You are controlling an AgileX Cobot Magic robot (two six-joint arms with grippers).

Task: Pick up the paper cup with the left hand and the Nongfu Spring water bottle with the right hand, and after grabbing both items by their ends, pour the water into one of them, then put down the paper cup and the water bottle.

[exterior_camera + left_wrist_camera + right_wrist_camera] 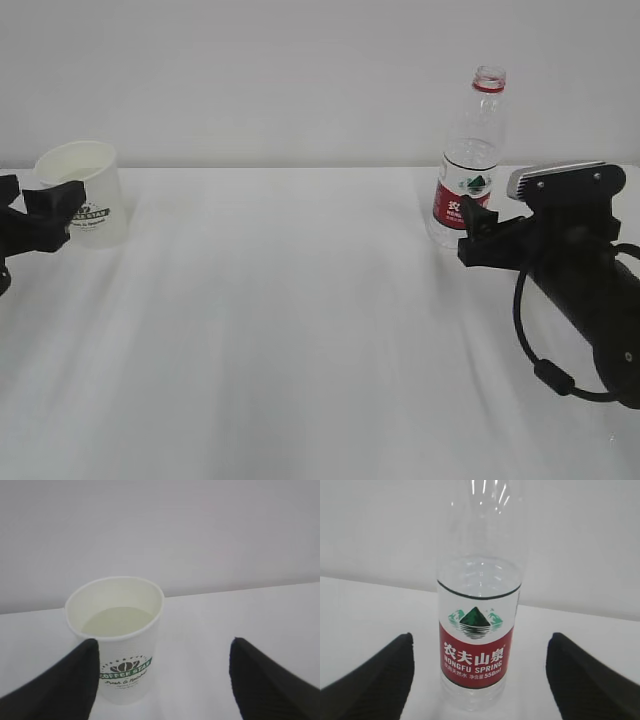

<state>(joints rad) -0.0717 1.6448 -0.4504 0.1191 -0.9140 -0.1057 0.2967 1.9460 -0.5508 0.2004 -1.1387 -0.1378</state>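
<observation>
The thin cup (116,636) at the left may squash and the bottle (476,630) looks slippery, so both wide-open tools should grab them low down

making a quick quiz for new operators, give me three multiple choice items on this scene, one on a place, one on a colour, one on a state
1. Where does the Nongfu Spring water bottle stand in the exterior view?
A. far left of the table
B. right side, just beyond the right claw
C. lying at the front edge

2. What colour is the lower band of the bottle's label?
A. blue
B. yellow
C. red

3. How does the left claw stand with respect to the paper cup?
A. open, with the cup at one finger and a wide gap to the other
B. shut tight around the rim
C. holding the cup upside down

Answers:
1. B, the bottle is upright on the right, behind that claw.
2. C, the right wrist view shows a red band with white characters.
3. A, the left wrist view shows the fingers wide apart and the cup standing on the table.
</observation>
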